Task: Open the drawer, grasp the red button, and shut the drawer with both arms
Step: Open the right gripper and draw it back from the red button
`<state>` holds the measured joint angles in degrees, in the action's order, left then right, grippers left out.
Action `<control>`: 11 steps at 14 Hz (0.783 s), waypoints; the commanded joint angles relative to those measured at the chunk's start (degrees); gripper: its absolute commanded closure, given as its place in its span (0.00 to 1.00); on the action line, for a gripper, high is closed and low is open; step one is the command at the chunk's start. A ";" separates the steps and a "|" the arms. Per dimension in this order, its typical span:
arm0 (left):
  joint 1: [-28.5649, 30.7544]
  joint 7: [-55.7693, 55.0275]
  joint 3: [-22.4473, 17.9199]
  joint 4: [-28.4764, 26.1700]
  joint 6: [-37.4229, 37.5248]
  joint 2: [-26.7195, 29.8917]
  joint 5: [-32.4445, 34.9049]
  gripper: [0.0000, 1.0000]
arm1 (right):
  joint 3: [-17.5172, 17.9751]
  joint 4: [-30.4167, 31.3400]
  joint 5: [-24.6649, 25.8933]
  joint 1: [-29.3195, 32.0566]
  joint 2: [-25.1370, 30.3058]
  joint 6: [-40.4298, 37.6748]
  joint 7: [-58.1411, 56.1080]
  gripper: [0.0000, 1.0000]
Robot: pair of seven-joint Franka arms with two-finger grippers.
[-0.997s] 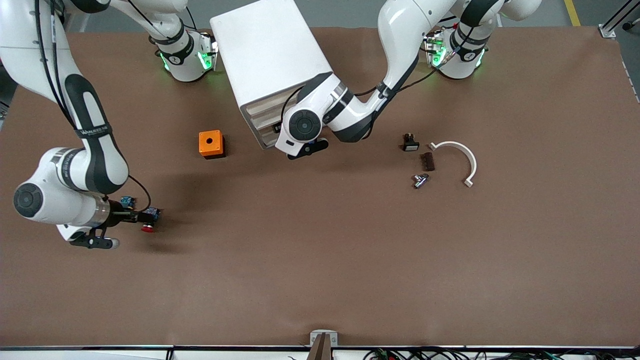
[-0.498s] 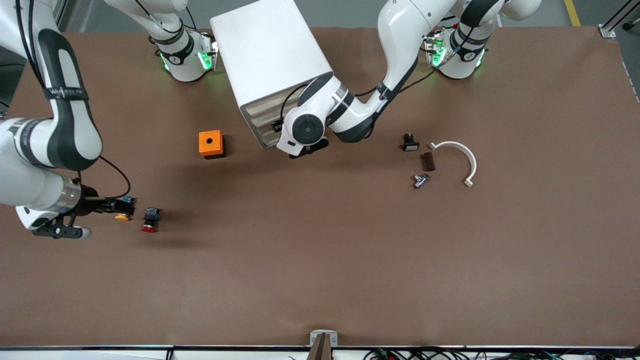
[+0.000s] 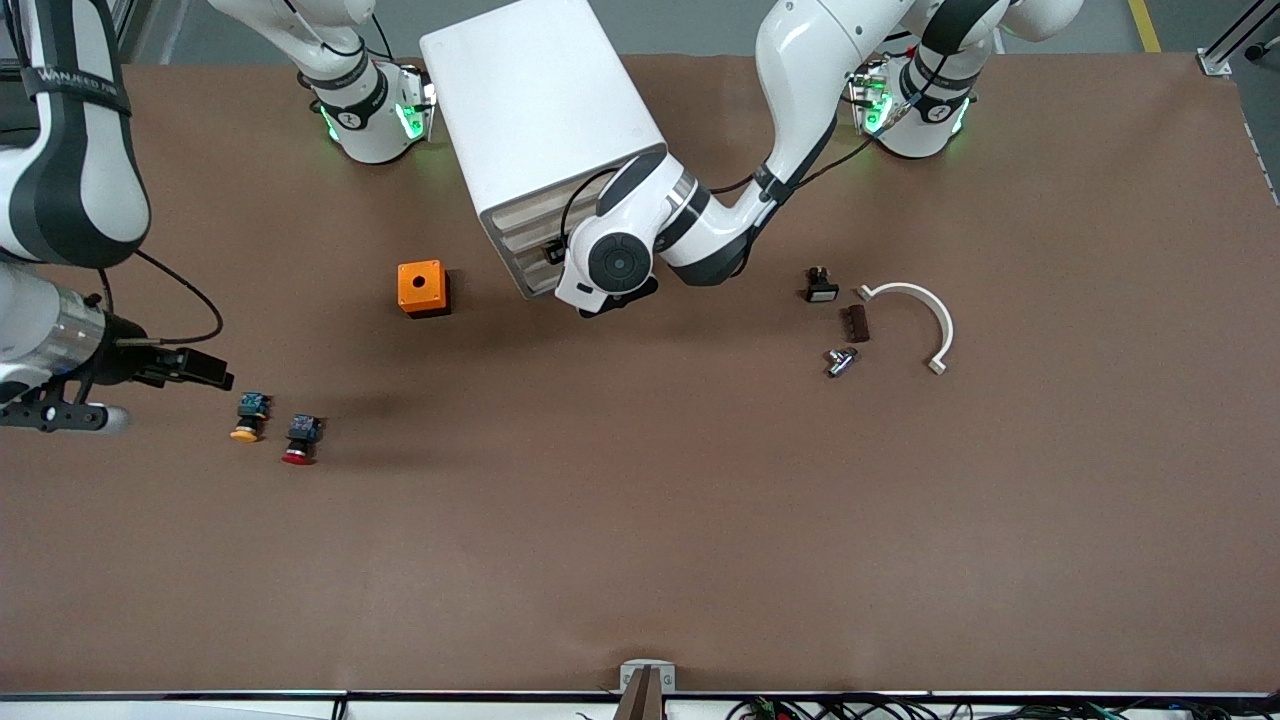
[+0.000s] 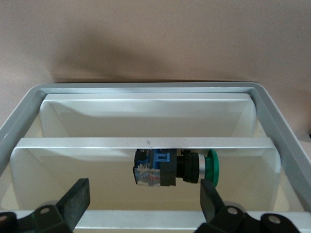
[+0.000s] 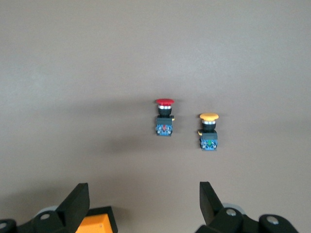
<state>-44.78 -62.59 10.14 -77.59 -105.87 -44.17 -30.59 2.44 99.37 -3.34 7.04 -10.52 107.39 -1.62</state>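
The button (image 3: 299,440), a small push switch with a round red mushroom cap on a black-and-blue block body, lies on its side on the matte brown table (image 3: 640,520) toward the right arm's end, free of any grip. Just beside it, apart, lies a like button with a yellow-orange cap (image 3: 247,417). The right gripper (image 3: 195,368) hangs over the table near the two, its black fingers spread wide and holding nothing; the right wrist view shows the red cap (image 5: 164,102) and the yellow-orange one (image 5: 209,116) side by side on the bare surface.

The smooth white box cabinet (image 3: 540,120) stands between the arms' bases, its pale slatted drawer fronts facing the front camera. The left gripper (image 4: 146,204) is at that front, fingers spread and empty, before the closed white plastic drawers; in one of them lies a push button with a green cap (image 4: 175,167).

An orange box with a round hole (image 3: 422,288) sits beside the cabinet. Toward the left arm's end lie a curved white half-ring (image 3: 915,320), a small black part (image 3: 821,286), a dark brown block (image 3: 856,323) and a small metal fitting (image 3: 840,360).
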 commanded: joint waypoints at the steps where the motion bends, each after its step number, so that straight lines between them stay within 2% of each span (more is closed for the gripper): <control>1: 0.04 -0.08 -0.29 -0.28 -0.74 0.92 -1.31 0.00 | 0.72 -0.14 0.88 0.35 4.71 -4.63 -0.23 0.00; 6: 3.81 -0.08 -0.74 0.07 -0.74 2.68 -0.96 0.00 | 1.42 -1.55 0.79 0.26 9.11 -8.95 -0.31 0.00; 11: 11.72 -0.16 -0.82 -0.01 -0.66 5.76 1.14 0.00 | 1.42 -2.08 0.88 0.26 11.75 -10.89 -0.23 0.00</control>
<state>-35.84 -62.59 9.34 -76.36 -106.49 -40.58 -30.45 3.45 97.65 -3.33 7.03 0.08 97.45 -1.62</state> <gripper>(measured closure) 0.000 0.000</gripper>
